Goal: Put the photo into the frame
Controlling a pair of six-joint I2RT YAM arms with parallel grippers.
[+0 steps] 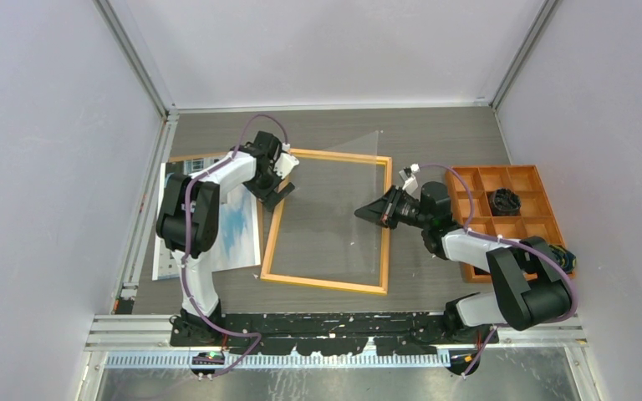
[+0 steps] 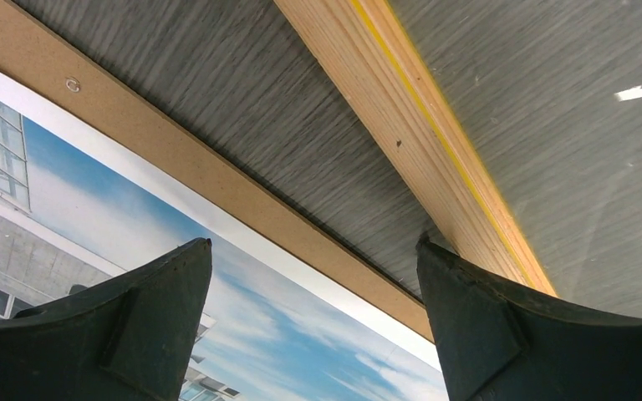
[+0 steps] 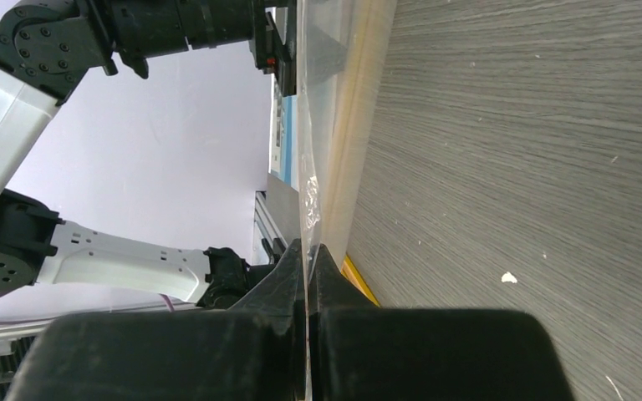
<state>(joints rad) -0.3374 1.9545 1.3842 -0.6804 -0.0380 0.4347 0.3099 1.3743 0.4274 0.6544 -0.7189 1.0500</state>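
1. Read the layout first. The frame [image 1: 322,282] lies flat mid-table, wood-coloured back up. The photo [image 1: 238,227] lies face up to its left on a brown backing board [image 1: 192,156], partly under the left arm.
2. Your right gripper [image 1: 364,213] is pinched together on a thin clear sheet [image 1: 334,188], which stands tilted above the frame's opening. Open that pinch now and let the sheet drop into the opening.
3. Your left gripper [image 1: 287,180] has its jaws wide apart and holds nothing. It hovers near the frame's far-left corner, over the strip of table between the frame's left rail and the backing board.
4. The step in hand looks like laying the clear sheet into the frame. Next, bring the left gripper down and to the left onto the photo's right edge. Take only the print, not the board beneath.
5. The print is thin and lies flat, so one finger probably has to slip under its edge. Go low and slow.
6. Then carry it right, onto the sheet once that lies in the frame, squared to the rails.
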